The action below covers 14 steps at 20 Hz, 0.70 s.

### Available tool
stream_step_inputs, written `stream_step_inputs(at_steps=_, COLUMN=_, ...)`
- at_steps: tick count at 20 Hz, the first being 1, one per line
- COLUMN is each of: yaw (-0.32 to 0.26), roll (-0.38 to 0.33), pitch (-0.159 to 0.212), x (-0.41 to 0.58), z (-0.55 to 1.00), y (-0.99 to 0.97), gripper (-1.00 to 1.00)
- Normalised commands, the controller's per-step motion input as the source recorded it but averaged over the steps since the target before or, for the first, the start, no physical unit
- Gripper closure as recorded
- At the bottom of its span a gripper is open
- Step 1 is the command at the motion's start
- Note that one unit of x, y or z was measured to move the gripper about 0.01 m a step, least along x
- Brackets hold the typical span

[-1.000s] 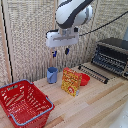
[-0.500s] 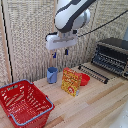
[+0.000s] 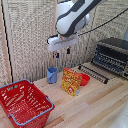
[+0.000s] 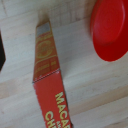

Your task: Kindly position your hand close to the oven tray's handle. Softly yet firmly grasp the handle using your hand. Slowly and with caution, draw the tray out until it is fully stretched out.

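Hand (image 3: 62, 52) of the white arm hung in the air above the wooden table (image 3: 100, 107), over the space between the blue cup (image 3: 52, 75) and the macaroni box (image 3: 71, 81). Its two short blue-tipped fingers (image 3: 56, 54) pointed down with a clear gap between them, so the jaws stood apart and held nothing. It was well apart from the toaster oven (image 3: 112, 55), which stood at the exterior view's right.

Oven tray (image 3: 106, 63) was a pale rack of thin bars, and it sat at the open front of the dark oven. If it was partly out or fully inside, I could not tell. Below it, the darker slatted flap (image 3: 93, 73) with its long black bar lay folded down onto the table, toward the box.

Just behind the box, at the flap's side, there was a red bowl (image 3: 85, 79). A red basket (image 3: 24, 103) with a blue rim stood at the exterior view's left, near the front edge of the table.

The wrist view looked straight down on the box (image 4: 48, 75) and the red bowl (image 4: 110, 30), which lay near each other but did not touch. One dark fingertip showed at the left edge of this view.
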Motion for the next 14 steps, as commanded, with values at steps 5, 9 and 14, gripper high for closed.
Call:
stream_step_inputs(at_steps=5, yaw=0.111, roll=-0.356, pitch=-0.009, x=0.000, z=-0.10, y=-0.27, gripper=-1.00)
stream_step_inputs(at_steps=9, yaw=0.135, roll=-0.370, pitch=-0.002, x=0.000, z=-0.08, y=-0.18, gripper=-1.00)
stream_step_inputs(at_steps=14, yaw=0.175, roll=-0.366, pitch=0.018, x=-0.002, z=-0.02, y=-0.04, gripper=-1.00)
